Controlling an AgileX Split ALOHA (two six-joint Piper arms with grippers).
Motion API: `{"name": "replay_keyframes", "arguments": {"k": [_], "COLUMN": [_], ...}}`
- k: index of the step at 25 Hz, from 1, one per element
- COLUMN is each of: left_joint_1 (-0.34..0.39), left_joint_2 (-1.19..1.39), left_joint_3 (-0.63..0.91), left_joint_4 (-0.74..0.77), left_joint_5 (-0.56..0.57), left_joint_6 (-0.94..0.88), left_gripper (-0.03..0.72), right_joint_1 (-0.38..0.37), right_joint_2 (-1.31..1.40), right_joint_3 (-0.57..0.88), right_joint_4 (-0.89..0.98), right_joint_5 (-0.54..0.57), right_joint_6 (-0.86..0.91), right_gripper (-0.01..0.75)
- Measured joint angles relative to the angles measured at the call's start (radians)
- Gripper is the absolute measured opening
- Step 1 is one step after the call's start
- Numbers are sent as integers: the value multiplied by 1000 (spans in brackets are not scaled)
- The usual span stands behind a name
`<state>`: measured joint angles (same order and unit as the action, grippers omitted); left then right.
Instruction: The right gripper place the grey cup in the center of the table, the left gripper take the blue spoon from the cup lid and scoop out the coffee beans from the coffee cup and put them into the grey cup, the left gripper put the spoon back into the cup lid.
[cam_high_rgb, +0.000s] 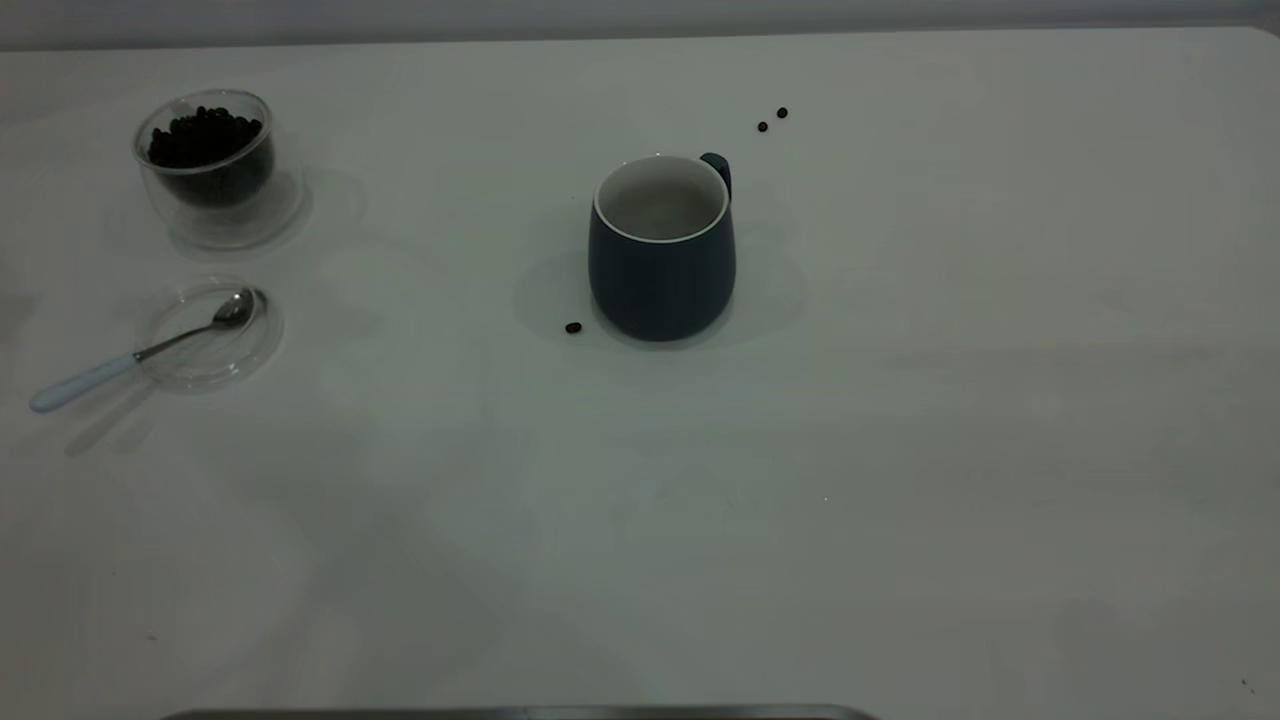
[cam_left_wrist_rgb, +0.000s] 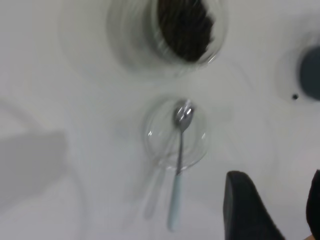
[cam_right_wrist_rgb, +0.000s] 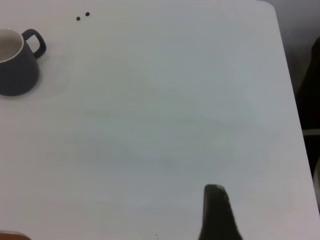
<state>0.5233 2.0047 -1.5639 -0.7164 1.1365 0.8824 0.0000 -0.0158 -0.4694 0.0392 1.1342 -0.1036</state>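
The grey cup (cam_high_rgb: 662, 255) stands upright near the middle of the table (cam_high_rgb: 900, 450), handle at the back; it also shows in the right wrist view (cam_right_wrist_rgb: 17, 65). The coffee cup (cam_high_rgb: 210, 160), filled with coffee beans (cam_high_rgb: 205, 135), stands at the far left. In front of it lies the cup lid (cam_high_rgb: 210, 335) with the blue spoon (cam_high_rgb: 130, 358), bowl in the lid and handle sticking out. In the left wrist view the spoon (cam_left_wrist_rgb: 179, 165) rests in the lid (cam_left_wrist_rgb: 175, 132). My left gripper (cam_left_wrist_rgb: 280, 200) hovers open beside the spoon handle. My right gripper (cam_right_wrist_rgb: 270, 215) is open over bare table, far from the cup.
One loose bean (cam_high_rgb: 573, 327) lies by the grey cup's front left. Two loose beans (cam_high_rgb: 771, 120) lie behind it to the right. No arm shows in the exterior view. The table's rounded corner (cam_right_wrist_rgb: 267, 7) and right edge show in the right wrist view.
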Motion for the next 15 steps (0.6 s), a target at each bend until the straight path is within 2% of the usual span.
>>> {"name": "replay_keyframes", "arguments": {"k": [7, 15], "left_joint_1": [-129, -327], "left_joint_2": [-195, -461], "left_joint_3": [-70, -43], "left_joint_4": [39, 327], "left_joint_5": [29, 29], "left_joint_6": [-224, -533], "left_gripper": [374, 374], "right_joint_1": [0, 0], "right_joint_2": [0, 0], "right_joint_3": [0, 0], "right_joint_4": [0, 0], "right_joint_5": [0, 0], "right_joint_6": [0, 0], "right_gripper": [461, 461]}}
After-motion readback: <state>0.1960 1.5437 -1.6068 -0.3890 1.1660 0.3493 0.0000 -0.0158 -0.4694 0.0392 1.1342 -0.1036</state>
